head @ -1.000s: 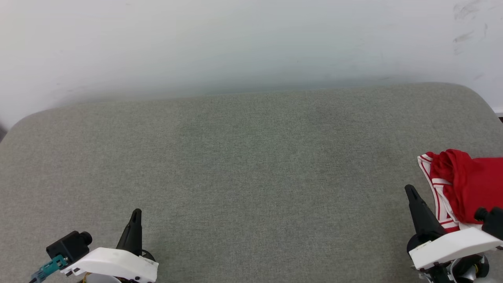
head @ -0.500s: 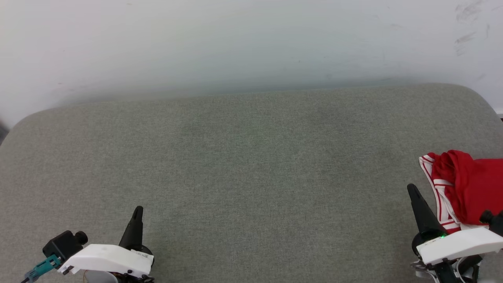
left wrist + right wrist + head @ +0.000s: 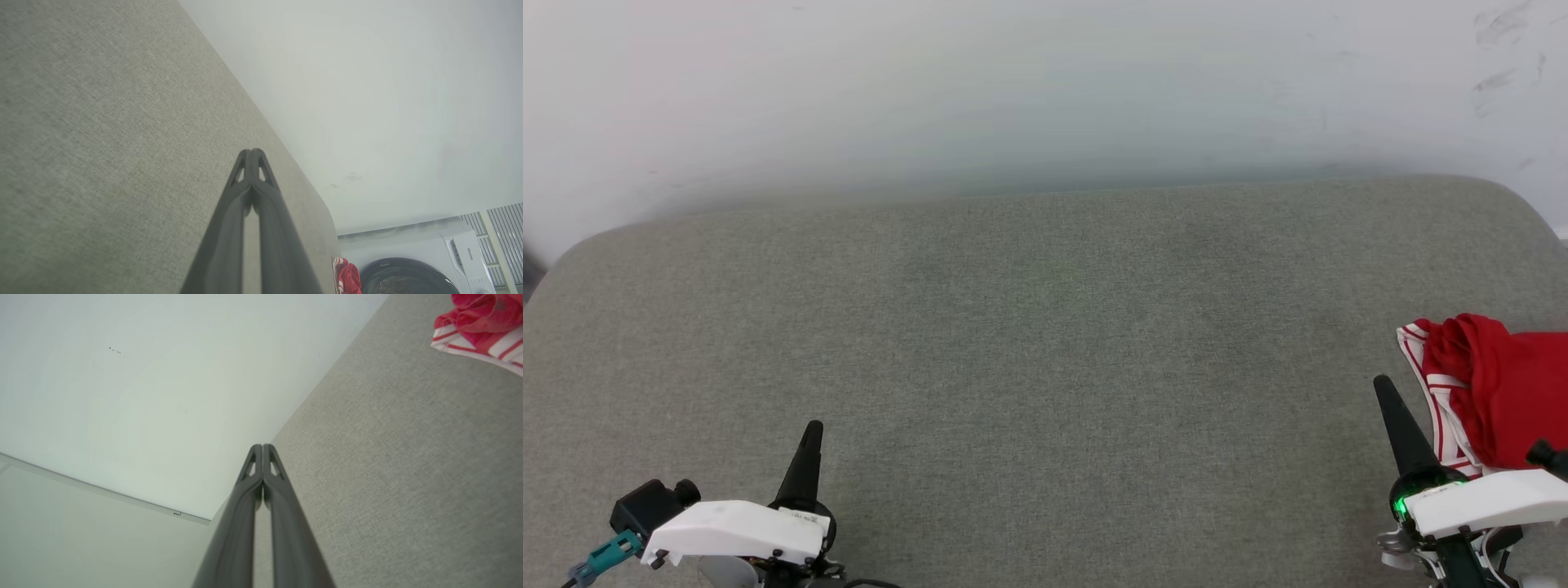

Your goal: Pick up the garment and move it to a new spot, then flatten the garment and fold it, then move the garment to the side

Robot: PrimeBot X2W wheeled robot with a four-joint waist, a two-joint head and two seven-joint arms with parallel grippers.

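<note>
Garment (image 3: pixel 1503 384) sits bunched on the desk (image 3: pixel 1045 367) at its right edge; right gripper (image 3: pixel 1384 392), closed like left gripper (image 3: pixel 811 433), could shove it off.

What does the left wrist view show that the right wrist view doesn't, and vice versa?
Left wrist view: the left gripper, jaws shut, and a white front-loading washing machine with a dark round door. Right wrist view: the right gripper, jaws shut, and a thin seam across the pale wall. Both: the grey fabric cushion and the crumpled red jersey with red-white striped trim, untouched.
</note>
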